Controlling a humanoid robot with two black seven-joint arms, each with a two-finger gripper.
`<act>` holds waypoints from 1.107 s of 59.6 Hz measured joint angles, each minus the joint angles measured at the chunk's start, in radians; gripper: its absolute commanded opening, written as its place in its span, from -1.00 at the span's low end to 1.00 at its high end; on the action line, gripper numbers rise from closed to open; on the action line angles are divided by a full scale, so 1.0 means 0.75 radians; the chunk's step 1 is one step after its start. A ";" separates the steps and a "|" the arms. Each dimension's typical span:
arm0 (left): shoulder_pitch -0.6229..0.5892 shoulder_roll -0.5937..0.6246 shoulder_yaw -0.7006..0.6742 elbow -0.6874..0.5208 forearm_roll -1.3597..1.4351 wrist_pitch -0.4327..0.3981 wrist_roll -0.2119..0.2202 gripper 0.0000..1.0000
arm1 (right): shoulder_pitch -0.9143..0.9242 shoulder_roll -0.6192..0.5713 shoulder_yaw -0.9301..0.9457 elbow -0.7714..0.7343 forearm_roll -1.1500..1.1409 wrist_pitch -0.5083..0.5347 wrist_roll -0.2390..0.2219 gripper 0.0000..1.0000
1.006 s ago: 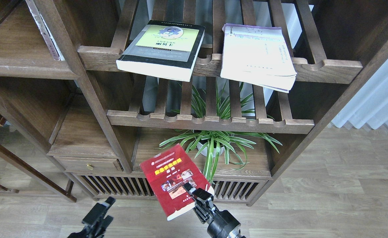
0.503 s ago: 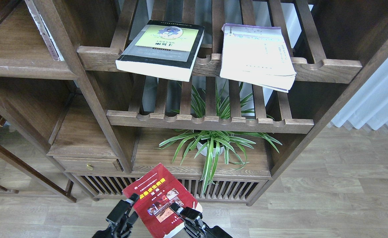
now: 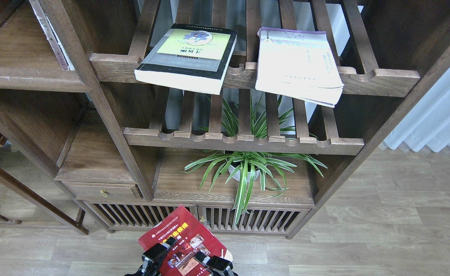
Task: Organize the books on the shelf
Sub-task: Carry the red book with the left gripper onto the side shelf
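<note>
The red book [image 3: 183, 239] with a yellow title sits low in the head view, tilted, in front of the bookcase base. My right gripper [image 3: 209, 264] is shut on its lower right edge. My left gripper [image 3: 158, 253] straddles its left edge with one finger over the cover; whether it grips is unclear. The thick black-grey book [image 3: 188, 53] with the yellow-green panel and the white book [image 3: 296, 65] with the purple edge lie flat on the upper slatted rack, overhanging its front rail. The solid dark-brown shelf [image 3: 25, 78] is at the upper left.
A second slatted rack [image 3: 244, 143] lies below the books. A potted spider plant [image 3: 244, 168] stands on the board under it. A small drawer [image 3: 102, 189] is at the lower left, a white curtain [image 3: 436, 119] at the right, and wood floor [image 3: 363, 237] in front.
The red book and my right gripper have dropped down and left toward the frame's bottom. My left gripper has moved right onto the book's left edge.
</note>
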 measured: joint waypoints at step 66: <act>0.331 0.809 -1.323 -0.762 0.010 0.000 0.029 -0.81 | 0.025 0.001 0.004 -0.094 -0.173 -0.001 -0.002 0.99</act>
